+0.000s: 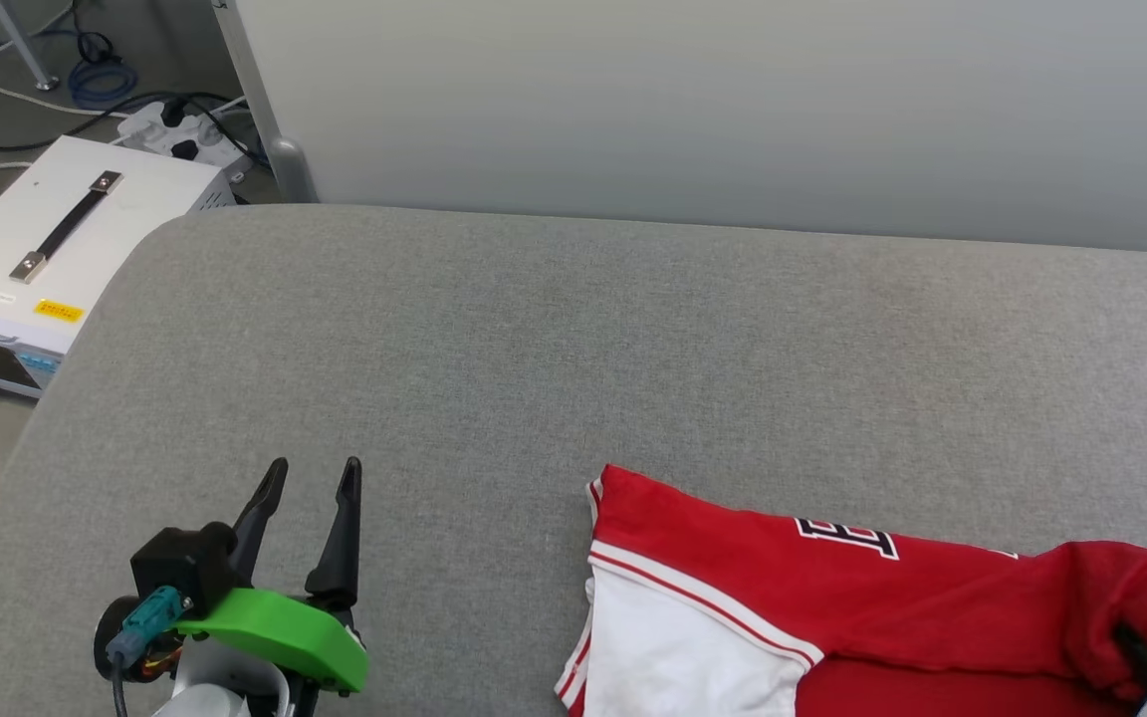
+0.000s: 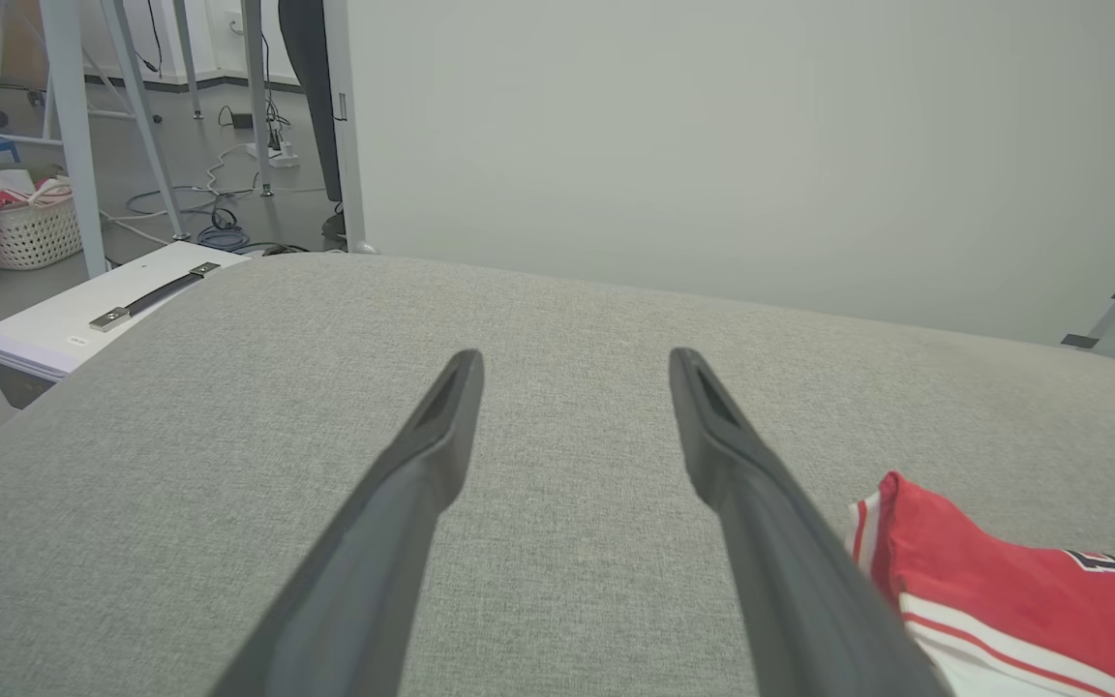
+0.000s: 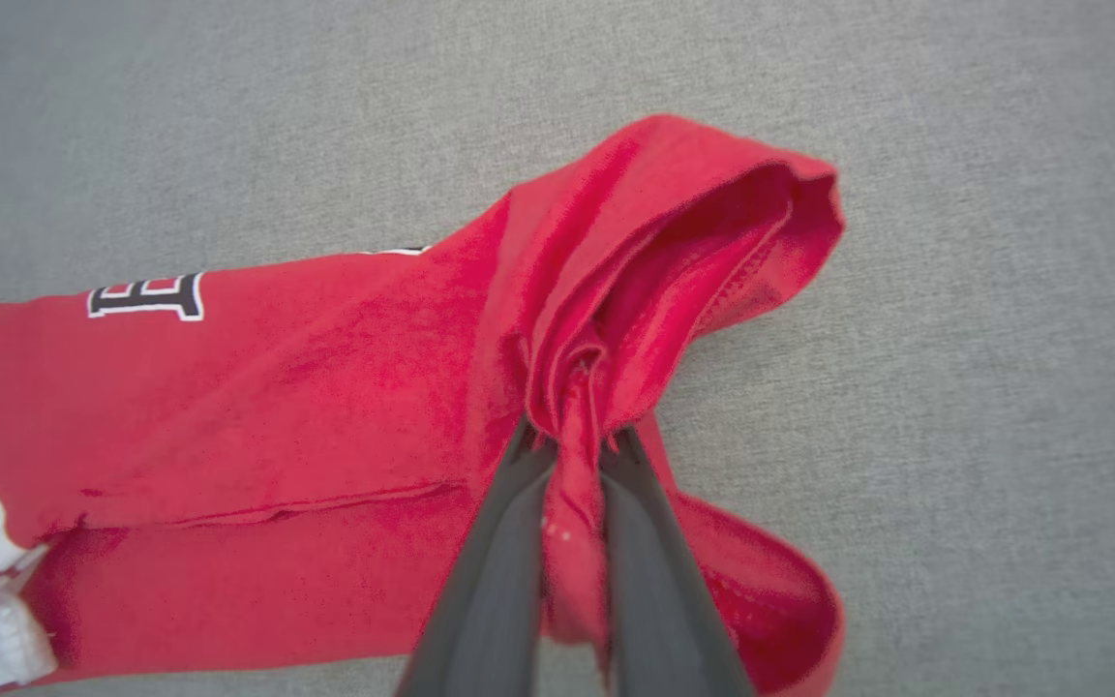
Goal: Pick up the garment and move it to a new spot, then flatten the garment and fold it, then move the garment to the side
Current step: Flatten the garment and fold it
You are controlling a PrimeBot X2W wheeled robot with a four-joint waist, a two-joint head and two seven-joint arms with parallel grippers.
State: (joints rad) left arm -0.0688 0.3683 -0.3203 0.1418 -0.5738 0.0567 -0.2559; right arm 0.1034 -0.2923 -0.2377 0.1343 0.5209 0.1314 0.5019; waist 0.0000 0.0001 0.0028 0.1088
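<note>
The garment [image 1: 832,607], a red jersey with a white sleeve and striped trim, lies at the lower right of the grey padded table [image 1: 573,349]; black white-outlined lettering shows on it. In the right wrist view my right gripper [image 3: 572,440] is shut on a bunched fold of the garment [image 3: 325,387] near its hem end, lifting that fold. My left gripper [image 1: 313,473] stands open over bare table at the lower left, well to the left of the jersey. In the left wrist view the left gripper [image 2: 572,363] has nothing between its fingers, and the garment [image 2: 1003,581] lies to its right.
A white equipment case [image 1: 46,249] with a black handle sits on the floor beyond the table's left edge, with cables [image 1: 175,119] behind it. A pale partition wall [image 1: 733,110] runs along the table's far edge. A basket [image 2: 30,227] with red cloth stands on the floor.
</note>
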